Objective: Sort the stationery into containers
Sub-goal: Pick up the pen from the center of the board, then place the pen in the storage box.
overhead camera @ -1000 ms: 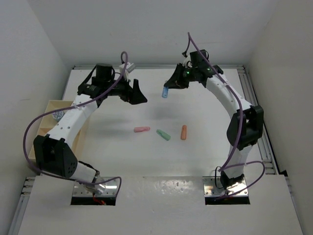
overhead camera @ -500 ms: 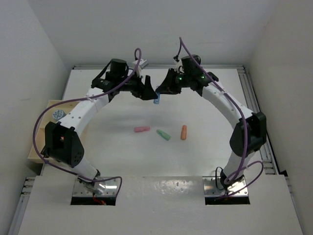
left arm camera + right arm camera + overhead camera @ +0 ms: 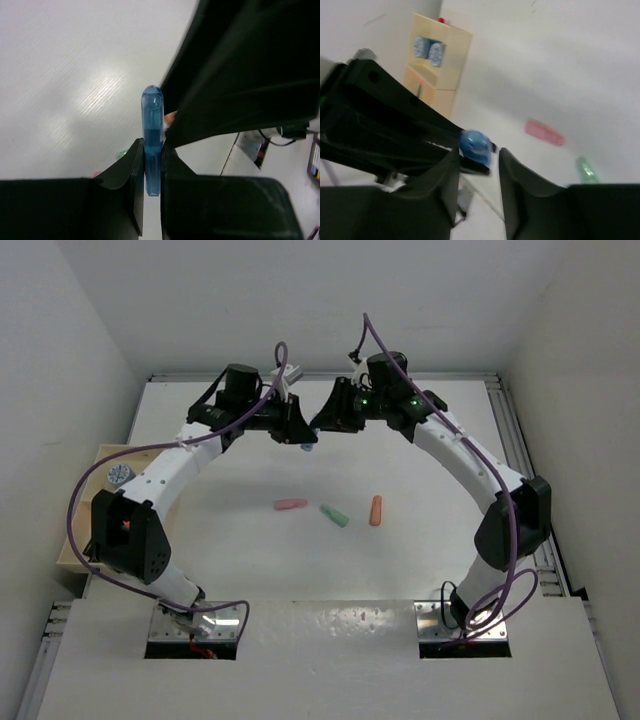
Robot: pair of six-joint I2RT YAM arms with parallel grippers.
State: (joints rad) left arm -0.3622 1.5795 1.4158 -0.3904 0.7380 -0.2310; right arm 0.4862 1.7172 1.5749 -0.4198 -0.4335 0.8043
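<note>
A blue stub (image 3: pixel 307 447) hangs high above the table at the back middle, where the two grippers meet. My left gripper (image 3: pixel 299 434) is shut on the blue stub (image 3: pixel 152 125), whose rounded end sticks out past the fingertips. My right gripper (image 3: pixel 321 428) is open around the same blue stub (image 3: pixel 475 145), with a gap showing at one finger. Pink (image 3: pixel 290 504), green (image 3: pixel 334 515) and salmon (image 3: pixel 375 510) stubs lie in a row on the table. The wooden tray (image 3: pixel 78 502) stands at the left edge with a patterned roll (image 3: pixel 119 474) in one compartment.
The white table runs between white walls, with metal rails along its right side and back. In the right wrist view the tray (image 3: pixel 451 42) holds two rolls (image 3: pixel 429 50), and the pink stub (image 3: pixel 545 133) and green stub (image 3: pixel 587 170) lie below.
The right arm brought the blue stub leftward to the left gripper. The left gripper closed on it, and the right gripper's fingers have parted.
</note>
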